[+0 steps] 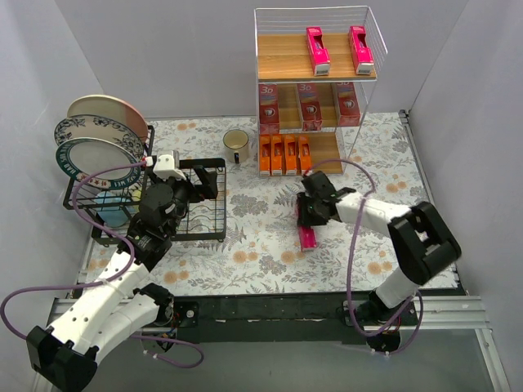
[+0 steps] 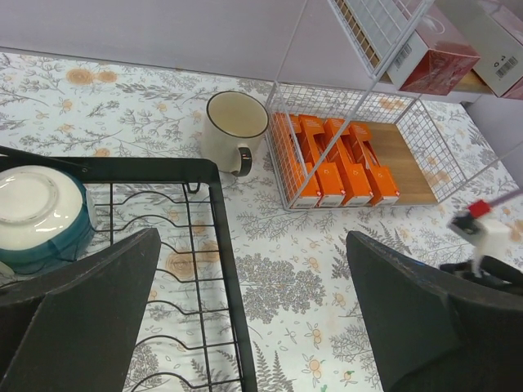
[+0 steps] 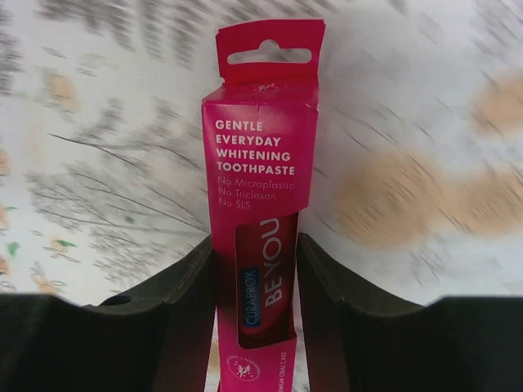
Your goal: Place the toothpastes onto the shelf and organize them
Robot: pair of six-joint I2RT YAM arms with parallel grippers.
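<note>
**A:** Two magenta-pink cartons [image 1: 318, 51] lie on the top board of the shelf [image 1: 278, 55]. Three red cartons [image 1: 309, 106] stand on the middle board and four orange cartons [image 1: 284, 155] lie on the bottom one. Any others?

**B:** One more pink carton [image 3: 260, 188], pinched between the fingers [image 3: 184, 302] of the right gripper [image 1: 313, 214]. It's over the floral table [image 1: 261, 245], in front of the shelf and apart from it.

**A:** And the left gripper [image 2: 253, 302]?

**B:** Spread wide and holding nothing, above the black dish rack [image 2: 131, 165], near the mug [image 2: 233, 131].
</note>
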